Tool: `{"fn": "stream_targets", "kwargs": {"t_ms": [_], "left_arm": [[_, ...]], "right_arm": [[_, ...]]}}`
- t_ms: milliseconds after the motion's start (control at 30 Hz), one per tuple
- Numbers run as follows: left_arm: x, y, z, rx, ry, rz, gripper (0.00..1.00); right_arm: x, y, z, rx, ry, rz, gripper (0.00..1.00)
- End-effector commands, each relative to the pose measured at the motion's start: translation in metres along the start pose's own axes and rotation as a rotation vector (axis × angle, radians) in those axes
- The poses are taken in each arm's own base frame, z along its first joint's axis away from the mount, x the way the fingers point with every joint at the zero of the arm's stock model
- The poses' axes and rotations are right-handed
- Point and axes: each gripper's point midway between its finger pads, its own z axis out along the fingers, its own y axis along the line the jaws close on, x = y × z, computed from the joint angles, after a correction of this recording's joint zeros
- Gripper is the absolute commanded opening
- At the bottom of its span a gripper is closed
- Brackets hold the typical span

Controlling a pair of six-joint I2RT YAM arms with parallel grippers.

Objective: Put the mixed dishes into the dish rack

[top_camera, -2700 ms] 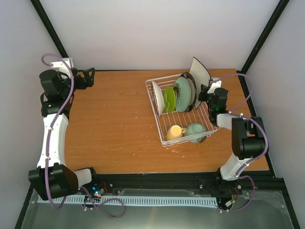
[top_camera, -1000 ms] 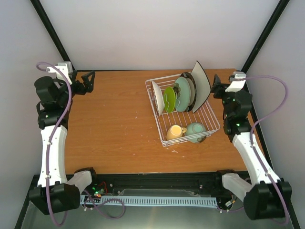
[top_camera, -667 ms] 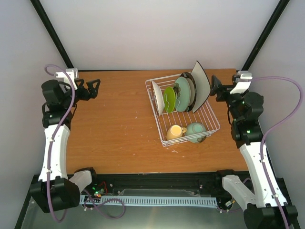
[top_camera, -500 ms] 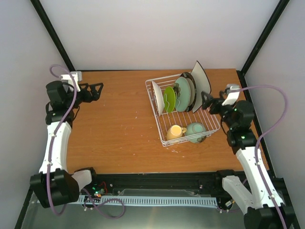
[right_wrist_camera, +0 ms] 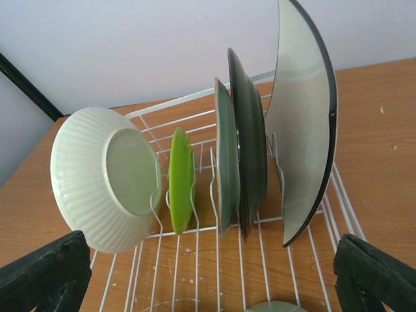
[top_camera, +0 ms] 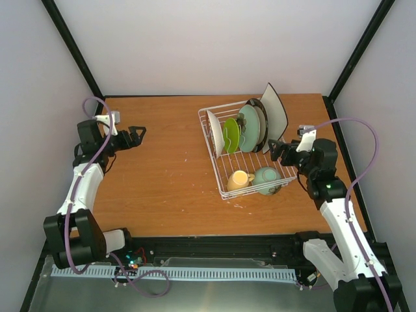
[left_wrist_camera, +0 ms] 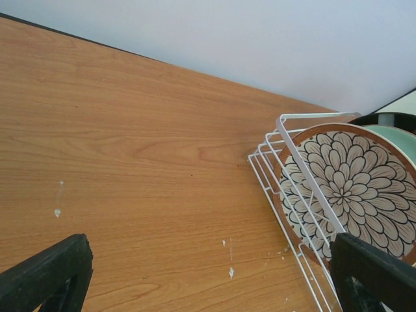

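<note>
Loading appears complete: plates [top_camera: 250, 128], yellow mug [top_camera: 239, 179] and mint-green bowl [top_camera: 267, 179] sit in the dish rack [top_camera: 212, 156] at 2 o'clock on the table [top_camera: 162, 175]; the right gripper [top_camera: 274, 152] at the rack's 3 o'clock and the left gripper [top_camera: 136, 136] at the table's 9 o'clock both gape empty, so retraction is judged the next move.

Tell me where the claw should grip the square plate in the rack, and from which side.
Take the square plate by its upper edge, from above. It stands on edge at the right end of the dish rack, rising above the dark plate beside it, so that thin rim is exposed on both faces. Lower down, the wires and the neighbour probably leave little room.
</note>
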Motion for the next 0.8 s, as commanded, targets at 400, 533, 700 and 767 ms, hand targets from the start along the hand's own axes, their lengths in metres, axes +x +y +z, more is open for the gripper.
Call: {"fn": "stream_targets", "kwargs": {"t_ms": [400, 533, 700, 767], "left_arm": [[-0.029, -0.001, -0.012, -0.072, -0.066, 0.085, 1.0], [-0.032, -0.002, -0.012, -0.068, -0.072, 0.091, 1.0], [-0.036, -0.003, -0.016, -0.088, -0.082, 0.108, 1.0], [-0.039, -0.005, -0.019, -0.088, -0.092, 0.118, 1.0]], "right_arm": [[-0.035, -0.006, -0.005, 0.089, -0.057, -0.064, 1.0], [-0.039, -0.007, -0.007, 0.101, -0.062, -0.067, 1.0], [-0.042, -0.008, -0.01, 0.117, -0.065, -0.073, 1.0], [-0.043, -0.009, -0.011, 0.127, -0.066, -0.075, 1.0]]}}
